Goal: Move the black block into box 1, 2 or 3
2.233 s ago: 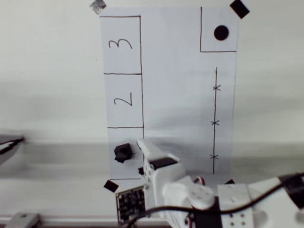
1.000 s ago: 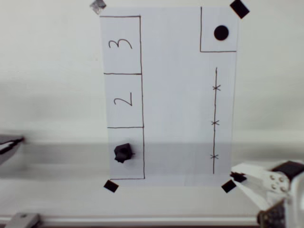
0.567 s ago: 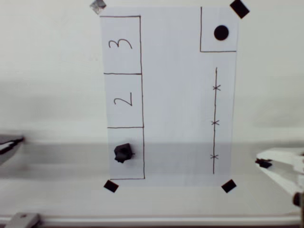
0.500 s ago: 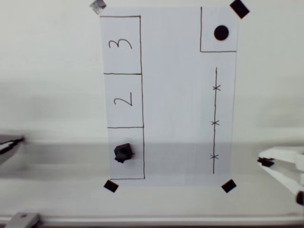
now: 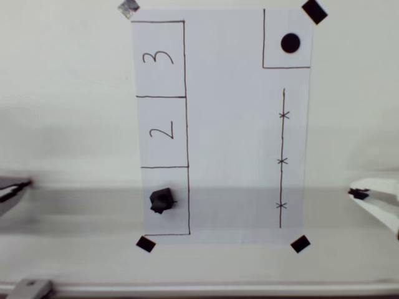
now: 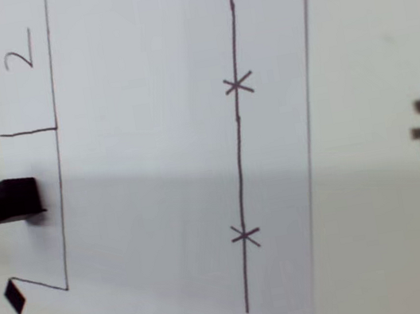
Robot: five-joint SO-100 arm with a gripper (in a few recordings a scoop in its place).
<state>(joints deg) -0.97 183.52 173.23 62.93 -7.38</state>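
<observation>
A pale off-white table (image 5: 68, 124) carries a white paper sheet (image 5: 230, 137) with pen-drawn boxes, black tape squares (image 5: 145, 244) at three corners, a grey tape piece (image 5: 128, 8) at the fourth.

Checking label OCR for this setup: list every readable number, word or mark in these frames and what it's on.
"3": handwritten in the top pen-outlined box on the white paper sheet, overhead view.
"2": handwritten in the middle box; also readable in the wrist view.
"x" marks: three crosses on the pen line.
Bottom box holding the black block: no number readable.
No words or brands.
</observation>
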